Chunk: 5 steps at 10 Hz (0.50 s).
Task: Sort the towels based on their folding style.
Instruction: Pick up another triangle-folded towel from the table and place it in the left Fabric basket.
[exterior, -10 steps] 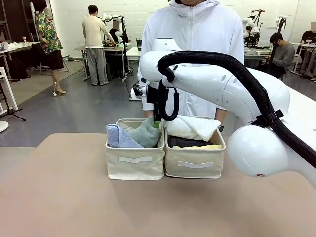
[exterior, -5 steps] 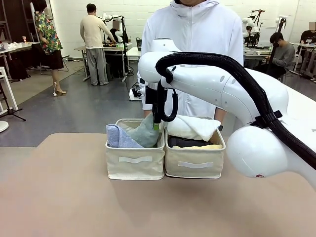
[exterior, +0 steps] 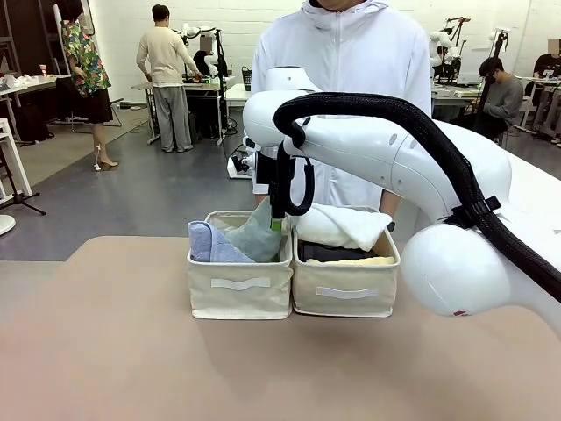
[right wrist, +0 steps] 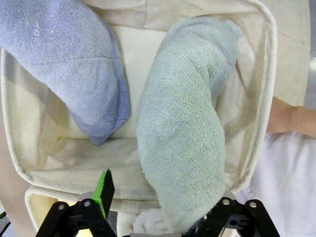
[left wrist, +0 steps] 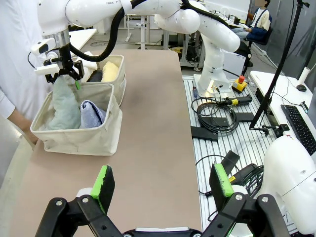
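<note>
On the table [exterior: 131,351], the left bin [exterior: 239,289] holds the sage-green towel [right wrist: 182,148] and light blue towel [right wrist: 74,64]; the right bin [exterior: 346,291] beside it holds rolled towels. Above the left bin, the right gripper [right wrist: 163,207] has its fingers spread around the sage-green towel's top. The left gripper [left wrist: 165,185], well away from it, is spread wide and empty.

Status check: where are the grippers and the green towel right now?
Right gripper open over the left bin, sage-green towel draped against one pad, leaning inside the bin beside the blue towel. Left gripper open, holding nothing. Nothing in the way.
</note>
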Tool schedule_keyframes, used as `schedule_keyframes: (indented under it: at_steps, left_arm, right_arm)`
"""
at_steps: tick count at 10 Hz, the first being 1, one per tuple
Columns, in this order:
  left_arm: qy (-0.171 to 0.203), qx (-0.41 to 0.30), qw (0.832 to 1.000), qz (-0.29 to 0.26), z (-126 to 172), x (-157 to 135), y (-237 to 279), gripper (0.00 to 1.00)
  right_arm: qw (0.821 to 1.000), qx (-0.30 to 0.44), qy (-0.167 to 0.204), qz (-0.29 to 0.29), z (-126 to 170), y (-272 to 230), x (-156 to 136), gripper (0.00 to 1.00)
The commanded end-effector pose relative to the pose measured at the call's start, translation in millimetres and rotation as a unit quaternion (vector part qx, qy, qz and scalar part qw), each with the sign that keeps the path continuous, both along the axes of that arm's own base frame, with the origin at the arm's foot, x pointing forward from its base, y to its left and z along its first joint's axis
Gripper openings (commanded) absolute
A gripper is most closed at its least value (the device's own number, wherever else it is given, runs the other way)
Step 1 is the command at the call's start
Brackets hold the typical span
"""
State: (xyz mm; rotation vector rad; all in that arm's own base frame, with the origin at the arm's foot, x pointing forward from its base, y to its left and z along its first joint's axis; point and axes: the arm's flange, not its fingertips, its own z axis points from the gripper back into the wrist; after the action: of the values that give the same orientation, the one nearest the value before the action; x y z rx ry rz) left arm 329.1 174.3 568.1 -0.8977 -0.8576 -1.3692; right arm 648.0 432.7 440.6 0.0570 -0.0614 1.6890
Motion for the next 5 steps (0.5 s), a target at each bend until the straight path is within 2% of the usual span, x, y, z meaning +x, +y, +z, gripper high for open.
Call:
schedule_keyframes:
  at_steps: [1, 5]
  left_arm:
    - [-0.014, -0.008, 1.000, -0.002, 0.1, -0.4, 1.1, 1.00]
    - [-0.014, -0.008, 1.000, -0.002, 0.1, -0.4, 1.1, 1.00]
  right_arm:
    - [1.000, -0.015, -0.022, -0.006, -5.3, -12.4, -23.4, 1.00]
    - [0.999, -0.001, -0.043, -0.016, 11.0, -28.0, -38.3, 1.00]
